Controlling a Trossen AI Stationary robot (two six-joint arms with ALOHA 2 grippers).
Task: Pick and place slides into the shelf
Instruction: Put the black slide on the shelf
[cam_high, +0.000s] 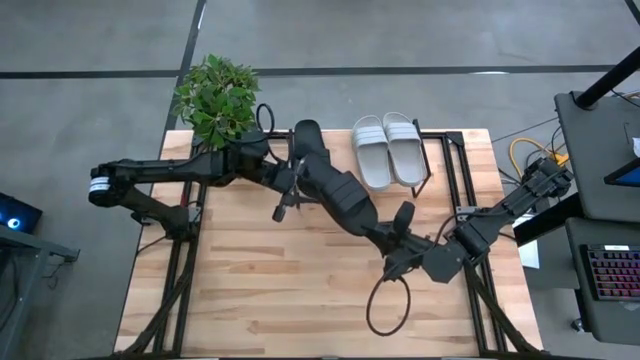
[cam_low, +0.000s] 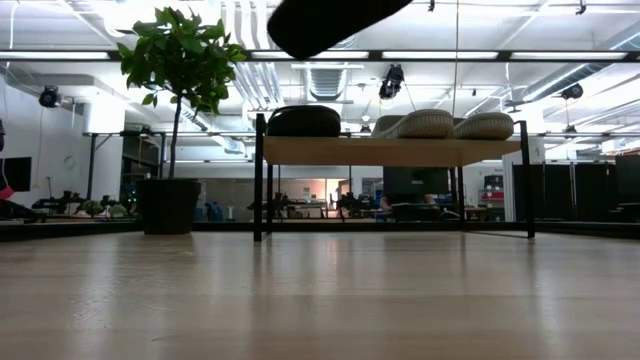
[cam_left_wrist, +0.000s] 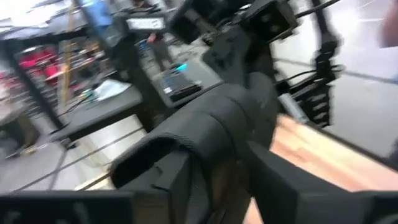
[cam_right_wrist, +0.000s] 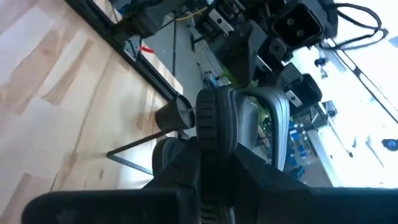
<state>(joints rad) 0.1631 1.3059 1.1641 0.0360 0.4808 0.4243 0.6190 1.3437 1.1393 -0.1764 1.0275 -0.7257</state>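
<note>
Both arms meet mid-air over the tabletop (cam_high: 300, 300) on one black slide (cam_high: 335, 195). The right gripper (cam_high: 400, 235) has its jaws clamped on it; can't tell with the left gripper (cam_high: 285, 190). The shelf (cam_low: 390, 150) holds another black slide (cam_low: 303, 121) and the two white slides (cam_high: 388, 148).

Grey floor (cam_high: 90, 40) fills the upper part of the high view, crossed by dark seams. A potted plant (cam_high: 216, 98) sits at the light wooden tabletop (cam_high: 270, 290)'s upper left corner. In the low view, ceiling light strips (cam_low: 560, 55) run across an open workshop.
</note>
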